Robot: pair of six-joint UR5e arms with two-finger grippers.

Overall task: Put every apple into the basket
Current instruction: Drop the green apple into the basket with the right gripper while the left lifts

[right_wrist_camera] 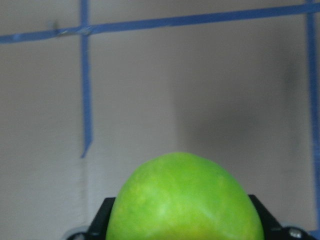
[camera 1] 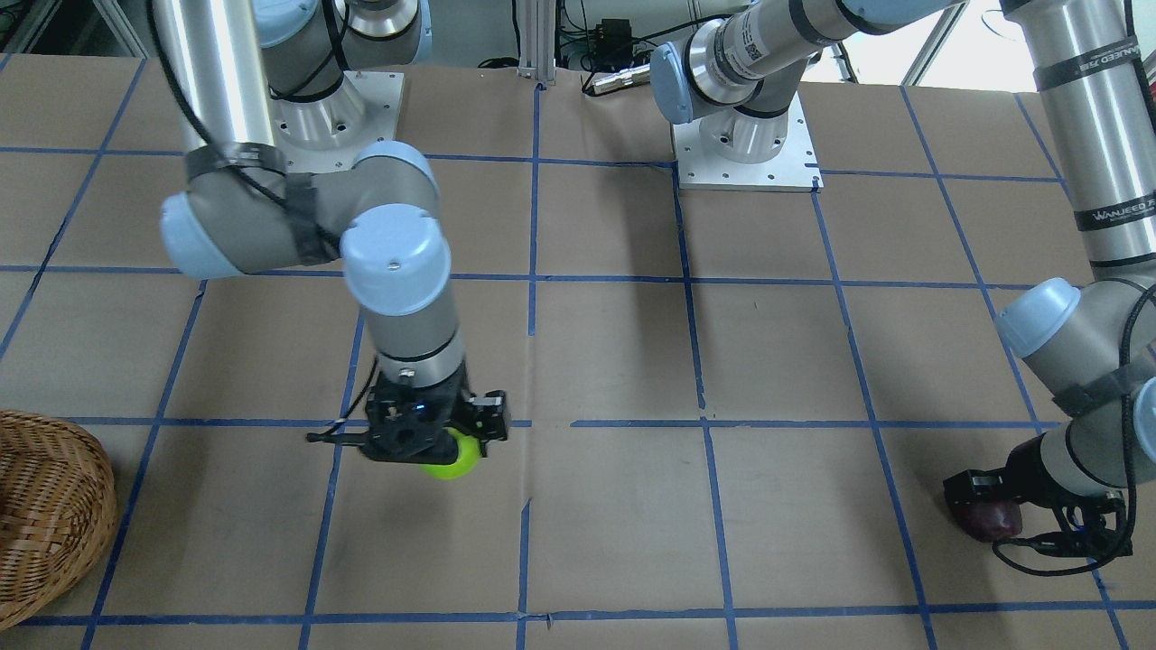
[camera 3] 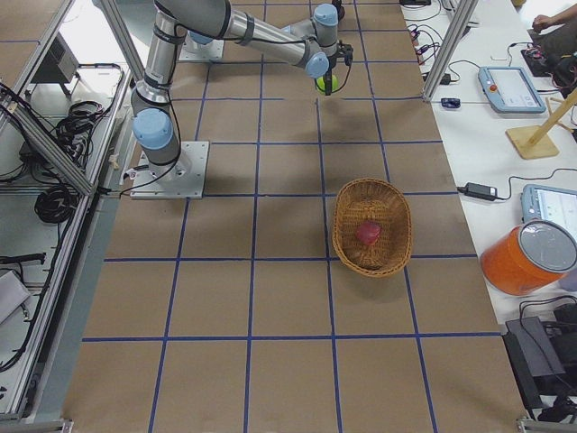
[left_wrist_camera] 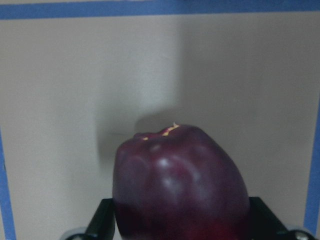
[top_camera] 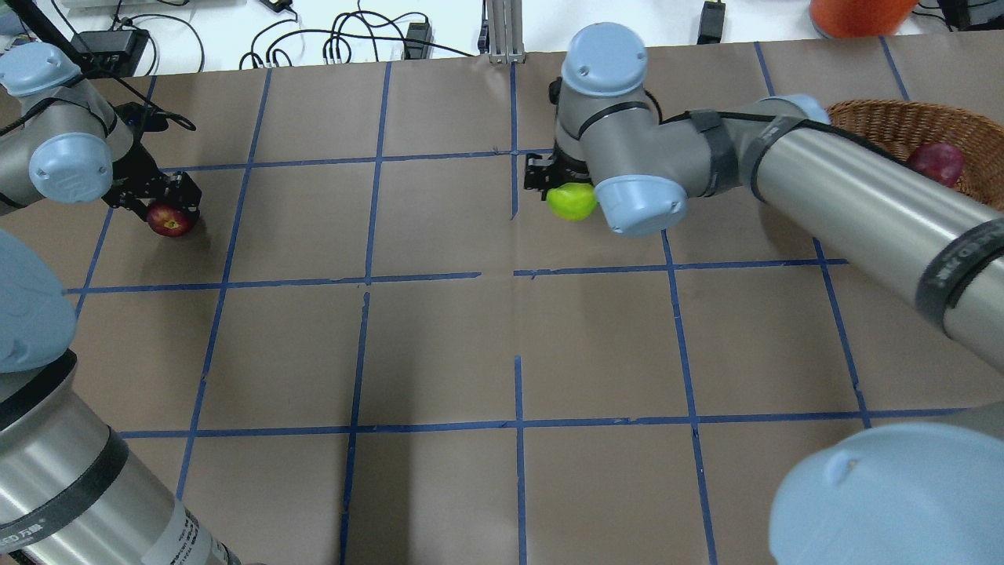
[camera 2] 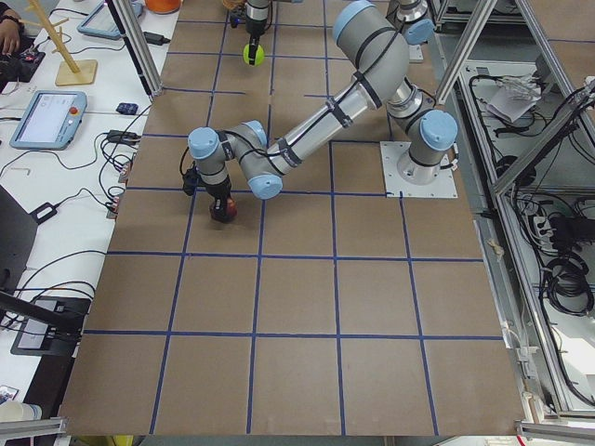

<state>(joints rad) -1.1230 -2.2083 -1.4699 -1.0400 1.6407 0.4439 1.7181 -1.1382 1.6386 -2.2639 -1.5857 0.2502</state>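
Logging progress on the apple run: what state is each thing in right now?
green apple: gripped by the right gripper, apparently off the table.
maroon apple: gripped by the left gripper, low by the table.
red apple: lying in the basket.
basket: upright, holding one apple.

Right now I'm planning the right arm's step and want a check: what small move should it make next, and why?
Probably swing the right gripper toward the basket on its own side. It looks closed on the green apple, the basket sits apart from it, and only a red apple lies inside, so there seems room.
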